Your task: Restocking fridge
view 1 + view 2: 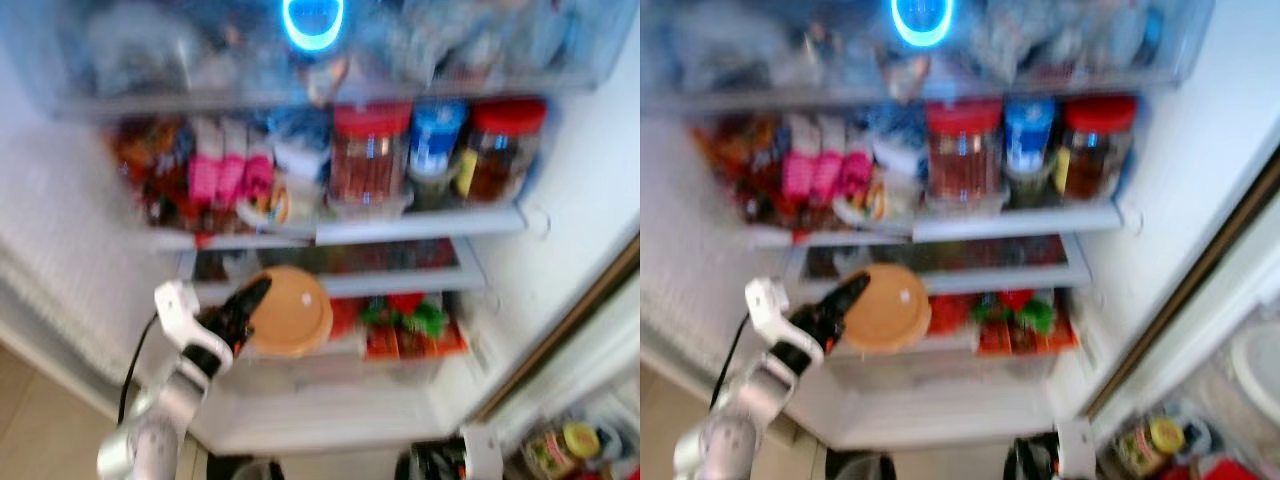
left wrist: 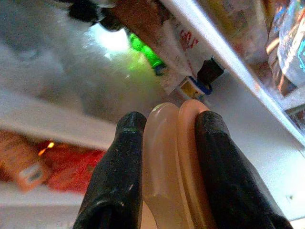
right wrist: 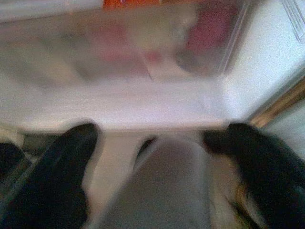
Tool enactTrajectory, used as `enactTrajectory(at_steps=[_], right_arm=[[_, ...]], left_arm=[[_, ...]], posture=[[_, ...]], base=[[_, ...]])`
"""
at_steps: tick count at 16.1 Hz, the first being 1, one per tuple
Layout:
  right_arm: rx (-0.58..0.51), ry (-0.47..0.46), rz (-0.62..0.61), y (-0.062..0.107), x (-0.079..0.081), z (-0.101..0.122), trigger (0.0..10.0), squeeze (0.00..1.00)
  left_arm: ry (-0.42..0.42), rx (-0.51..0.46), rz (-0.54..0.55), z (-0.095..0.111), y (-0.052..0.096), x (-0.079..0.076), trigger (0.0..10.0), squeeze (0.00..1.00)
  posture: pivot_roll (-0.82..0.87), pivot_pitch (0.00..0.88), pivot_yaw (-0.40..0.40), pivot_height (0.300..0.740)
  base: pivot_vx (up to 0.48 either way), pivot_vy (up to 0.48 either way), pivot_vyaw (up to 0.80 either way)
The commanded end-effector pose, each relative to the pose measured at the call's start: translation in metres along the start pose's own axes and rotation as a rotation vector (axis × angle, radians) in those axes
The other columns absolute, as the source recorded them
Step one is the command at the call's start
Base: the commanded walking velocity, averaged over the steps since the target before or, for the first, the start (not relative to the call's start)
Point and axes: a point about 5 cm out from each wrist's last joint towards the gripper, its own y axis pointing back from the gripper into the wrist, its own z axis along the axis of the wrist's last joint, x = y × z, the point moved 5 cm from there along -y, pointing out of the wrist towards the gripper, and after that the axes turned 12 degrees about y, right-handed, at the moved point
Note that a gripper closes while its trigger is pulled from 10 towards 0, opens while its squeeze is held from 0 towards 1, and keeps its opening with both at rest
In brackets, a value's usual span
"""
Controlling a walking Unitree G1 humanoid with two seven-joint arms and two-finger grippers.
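The fridge stands open in front of me, its white shelf edge (image 1: 420, 222) running across the middle. My left gripper (image 1: 248, 300) is raised at the lower shelf and is shut on a round tan container (image 1: 295, 312) with a lid. In the left wrist view the black fingers (image 2: 119, 181) pinch the container's rim (image 2: 174, 157) edge-on. The container hangs just in front of the lower shelf (image 1: 400, 285), left of the red and green packets (image 1: 410, 320). My right gripper (image 1: 440, 462) hangs low at the bottom edge; its fingers (image 3: 57, 176) are spread wide before the clear drawer (image 3: 143, 67).
The middle shelf is crowded with red-lidded jars (image 1: 370, 155), a blue-lidded jar (image 1: 437, 140) and pink packets (image 1: 230, 165). A blue ring light (image 1: 312, 22) glows at the top. The fridge door's edge (image 1: 570, 320) stands at the right, with door items (image 1: 565, 445) below it.
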Motion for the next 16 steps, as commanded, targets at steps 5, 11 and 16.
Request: enactTrajectory(at_steps=[5,11,16], right_arm=[[0.005,0.007,0.014,-0.004,0.009,0.002,10.0,0.00],[0.039,0.006,0.013,0.016,0.007,-0.029,10.0,0.00],[0.054,0.008,-0.012,0.036,-0.019,-0.044,10.0,0.00]], left_arm=[[0.120,-0.039,0.009,0.001,-0.011,0.009,10.0,0.00],[0.295,-0.168,0.084,0.020,-0.030,0.041,10.0,0.00],[0.334,-0.269,0.175,0.041,-0.040,0.065,10.0,0.00]], posture=[[-0.08,0.026,0.041,0.618],[-0.09,0.054,0.022,0.618],[-0.10,0.078,0.014,0.618]], base=[[0.000,0.000,0.00],[0.000,0.000,0.00],[0.000,0.000,0.00]])
